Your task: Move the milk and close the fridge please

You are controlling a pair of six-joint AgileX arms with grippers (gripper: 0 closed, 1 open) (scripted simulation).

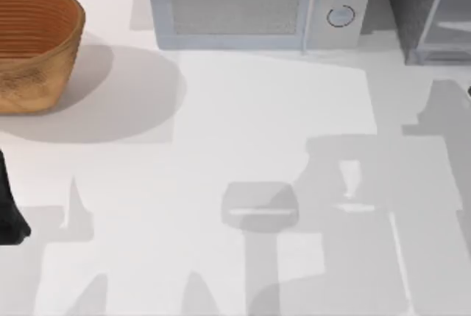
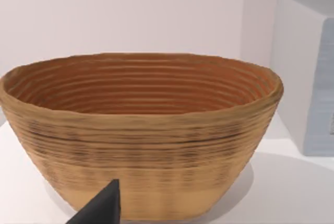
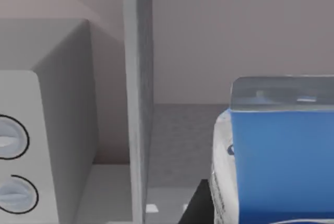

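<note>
where fridge (image 3: 136, 93) stands open — milk (image 3: 282, 156) close before it

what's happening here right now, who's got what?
The right arm is working at the fridge in the table's far right corner: its wrist view shows the milk filling the foreground, with the fridge's grey wall and the microwave to one side. Whether the carton is gripped cannot be told. The left gripper sits parked at the table's left edge, facing the wicker basket. The fridge looks not yet closed.
</note>
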